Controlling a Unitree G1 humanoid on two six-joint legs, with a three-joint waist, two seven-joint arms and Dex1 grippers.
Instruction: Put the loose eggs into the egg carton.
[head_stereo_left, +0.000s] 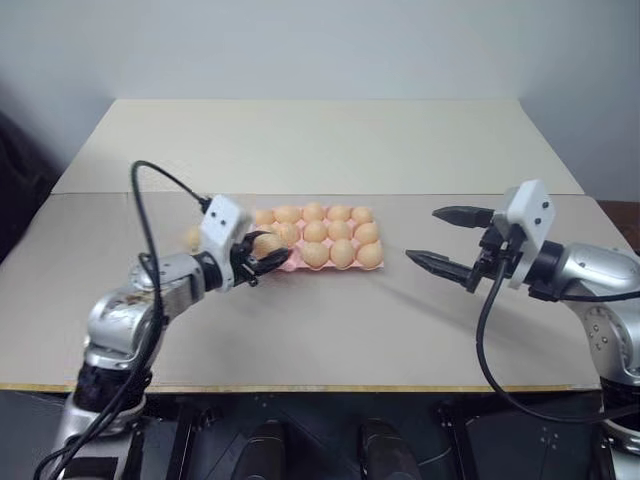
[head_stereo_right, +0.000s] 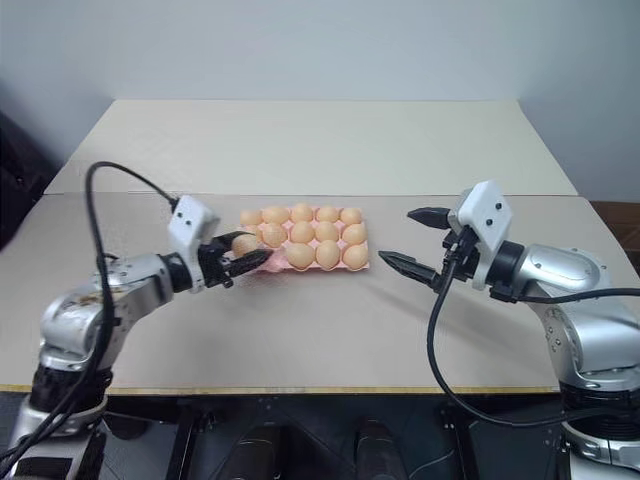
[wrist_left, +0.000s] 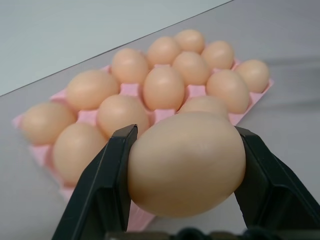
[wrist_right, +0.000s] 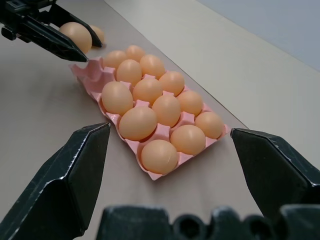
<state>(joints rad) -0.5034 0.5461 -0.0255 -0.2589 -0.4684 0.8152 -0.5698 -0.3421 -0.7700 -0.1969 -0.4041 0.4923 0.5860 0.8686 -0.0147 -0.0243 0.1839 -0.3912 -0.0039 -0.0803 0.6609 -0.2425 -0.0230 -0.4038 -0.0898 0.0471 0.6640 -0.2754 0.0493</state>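
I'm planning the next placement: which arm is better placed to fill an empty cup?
Left: the left gripper grips an egg beside the egg carton; the right gripper hangs open.

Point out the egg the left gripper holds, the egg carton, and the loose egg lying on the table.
held egg (wrist_left: 187, 162), left wrist view, front of its shell.
egg carton (wrist_right: 131, 147), right wrist view, pink near rim.
loose egg (head_stereo_left: 192, 237), left eye view, its visible side.
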